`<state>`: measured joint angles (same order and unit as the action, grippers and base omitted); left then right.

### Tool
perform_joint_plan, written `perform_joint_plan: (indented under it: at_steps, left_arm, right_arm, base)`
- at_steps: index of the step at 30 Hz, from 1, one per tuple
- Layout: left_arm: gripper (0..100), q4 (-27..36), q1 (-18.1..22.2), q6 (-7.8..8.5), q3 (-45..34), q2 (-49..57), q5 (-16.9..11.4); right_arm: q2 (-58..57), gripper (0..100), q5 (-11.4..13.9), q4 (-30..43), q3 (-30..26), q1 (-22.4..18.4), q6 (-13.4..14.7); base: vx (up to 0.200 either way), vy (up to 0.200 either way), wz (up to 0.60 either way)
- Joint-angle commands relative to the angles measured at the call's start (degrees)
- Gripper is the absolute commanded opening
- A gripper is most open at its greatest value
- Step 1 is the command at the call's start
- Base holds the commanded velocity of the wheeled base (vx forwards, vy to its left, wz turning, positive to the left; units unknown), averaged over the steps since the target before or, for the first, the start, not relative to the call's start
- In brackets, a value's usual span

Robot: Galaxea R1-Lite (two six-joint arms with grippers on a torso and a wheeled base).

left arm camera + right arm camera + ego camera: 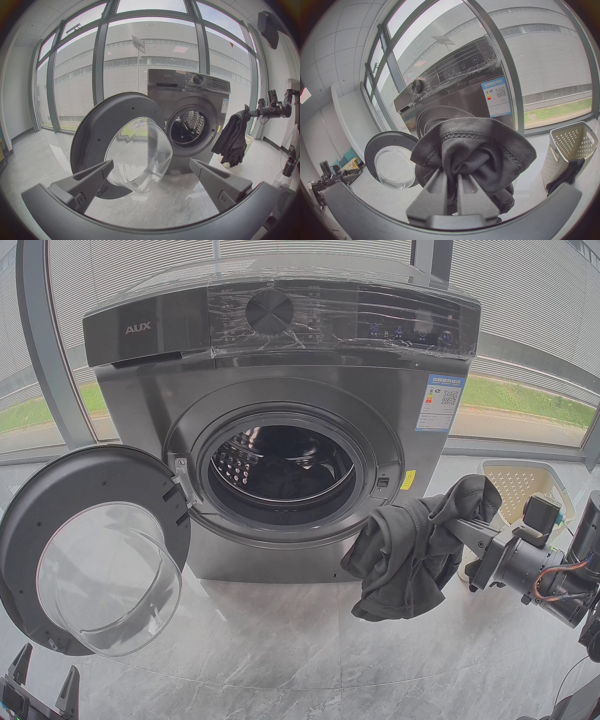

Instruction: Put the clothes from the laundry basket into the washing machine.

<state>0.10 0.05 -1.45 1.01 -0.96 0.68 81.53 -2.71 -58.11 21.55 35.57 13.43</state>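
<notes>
1. The left gripper (50,660) is nearest in the head view, at the lower left corner. The edge cuts it off, so only two finger ends show. In the left wrist view its fingers (93,178) stand wide apart, with nothing between them, over the pale marble floor (300,646).
2. The right gripper (461,529) is out at the right, before the machine's lower right corner. It is clamped on a dark grey garment (400,559), and its fingertips are buried in the bunched top fold.
3. The garment hangs in crumpled folds clear of the floor. What kind of clothing it is cannot be made out.
4. The round door (75,490) stands open to the left, its clear bowl-shaped window facing forward.
5. The washing machine (281,384) is open. Its drum (281,471) is dark low down, so whether cloth lies inside cannot be told. Wrinkled plastic film covers the control panel (337,318).
6. The laundry basket (525,480) stands right of the machine, mostly hidden behind the garment and the right arm. In the right wrist view a dark cloth (568,172) drapes over its rim.
</notes>
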Motion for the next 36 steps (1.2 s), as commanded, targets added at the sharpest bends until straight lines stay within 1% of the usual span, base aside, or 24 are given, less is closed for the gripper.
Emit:
perform_joint_plan:
  at_steps: [1,4,9,12,14,17,21,23,24,25,26,27,28,29,30,31,32,34,35,36]
  left_arm:
    - [100,0.0,0.0,-0.04,-0.9,1.0,0.0]
    - [100,0.0,0.0,0.04,-0.8,1.0,0.0]
    - [100,-0.1,0.1,0.13,-0.9,1.0,0.1]
    - [100,-0.1,0.2,1.63,-0.9,1.0,0.5]
    - [100,-0.1,0.2,1.71,-0.9,1.0,0.5]
    - [100,-0.1,0.2,1.63,-1.0,1.0,0.4]
    - [100,-0.1,0.2,1.45,-0.9,1.0,0.3]
    - [100,0.0,0.2,1.54,-0.9,1.0,0.3]
    - [100,-0.2,0.2,1.89,-1.0,1.0,0.0]
    - [100,-5.5,0.9,-0.13,7.2,-2.3,-4.6]
    - [100,-6.5,0.8,-0.57,9.5,-4.2,-6.1]
    - [100,-5.9,0.3,-0.57,12.0,-7.7,-9.8]
    - [100,-5.3,0.1,-0.57,12.2,-9.1,-11.8]
    - [100,-4.1,0.2,-0.57,11.6,-14.0,-17.8]
    - [100,-4.1,0.2,-0.57,11.5,-16.4,-20.2]
    - [100,-4.6,0.2,-0.57,11.3,-20.3,-23.4]
    - [100,-4.9,0.2,-0.57,11.2,-22.2,-24.7]
    - [100,-5.7,0.1,-0.4,11.3,-24.6,-26.2]
    - [100,-5.7,0.1,-0.4,11.3,-24.6,-26.2]
    - [100,-8.7,0.0,-0.13,11.2,-29.4,-28.7]
  right_arm:
    - [0.1,0,0.0,-0.1,-0.2,0.0,-0.1]
    - [0.2,0,0.1,-0.1,-0.5,0.1,0.0]
    - [0.5,0,0.0,-0.2,-1.1,1.4,0.5]
    - [0.5,0,-0.1,-0.2,-1.9,4.2,1.3]
    - [0.6,0,-0.1,-0.2,-1.5,5.3,1.8]
    - [4.5,0,-0.8,-0.2,1.0,8.9,2.0]
    - [6.5,0,-0.8,-0.2,2.4,9.5,2.3]
    - [6.8,0,-0.5,-0.2,2.2,9.6,2.4]
    - [7.2,0,-0.5,-0.2,2.4,9.9,2.8]
    - [9.5,0,-0.3,-1.1,4.7,9.8,6.1]
    - [10.1,0,-0.2,-1.5,5.1,9.6,6.6]
    - [12.2,0,-0.1,-2.5,6.6,9.5,7.5]
    - [13.5,0,0.0,-3.1,7.4,9.5,7.8]
    - [16.4,0,0.0,-4.9,9.3,9.5,8.6]
    - [17.2,0,-0.1,-5.4,9.7,9.5,8.8]
    - [19.0,0,0.2,-6.5,10.8,9.3,9.0]
    - [19.9,0,0.5,-6.9,11.3,9.3,9.0]
    - [21.1,0,0.8,-7.4,12.1,9.3,9.0]
    - [21.1,0,0.8,-7.4,12.1,9.3,9.0]
    - [23.3,0,0.6,-8.0,13.9,9.4,8.8]
  base:
    - [0.0,0.0,0.0]
    - [0.0,0.0,0.0]
    - [0.0,0.0,0.0]
    - [0.0,0.0,0.0]
    - [0.0,0.0,0.0]
    - [0.0,0.0,0.0]
    - [0.0,0.0,0.0]
    - [0.0,0.0,0.0]
    - [0.0,0.0,0.0]
    - [0.0,0.0,0.0]
    - [0.0,0.0,0.0]
    - [0.0,0.0,0.0]
    - [0.0,0.0,0.0]
    - [0.0,0.0,0.0]
    - [0.0,0.0,0.0]
    - [0.0,0.0,0.0]
    - [0.0,0.0,0.0]
    - [0.0,0.0,0.0]
    - [0.0,0.0,0.0]
    - [0.0,0.0,0.0]
